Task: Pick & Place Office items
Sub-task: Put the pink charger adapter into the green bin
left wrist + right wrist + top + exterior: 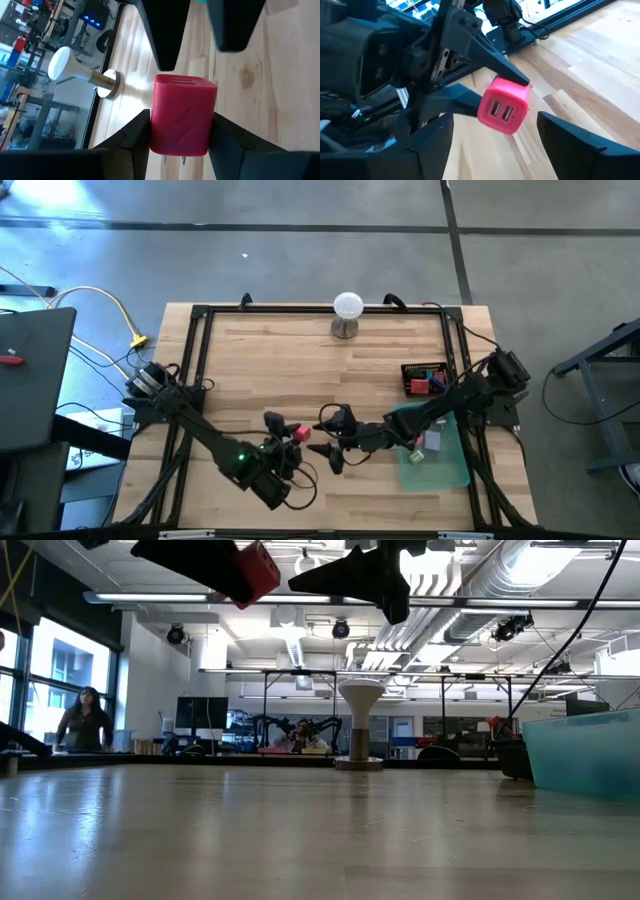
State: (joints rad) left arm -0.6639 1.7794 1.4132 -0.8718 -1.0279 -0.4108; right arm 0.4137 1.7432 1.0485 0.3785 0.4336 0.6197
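A pale wooden desk (300, 360) with a dark frame stands in an open workshop; people sit at benches far behind. Just below the desk's centre, at about 7 o'clock, the left hand (180, 131) pinches a red charger (183, 114) across its flat sides, lifted clear of the wood, its two metal prongs pointing back between the fingers. The right hand (495, 131) faces it from 3 o'clock with its fingers spread, one to each side of the charger's socket face and apart from it. This looks like a handover.

The charger is likely light, stiff and smooth-skinned, so it could slip; the free sides, crosswise to the left hand's grip, seem the place to take hold, away from the prongs.

A green tray (440, 455) lies at 4 o'clock under the right arm, and a black box (424, 376) of coloured pieces sits at 3 o'clock. A white bulb-shaped lamp on its stand is at 12 o'clock, well apart. Nothing lies between the hands.
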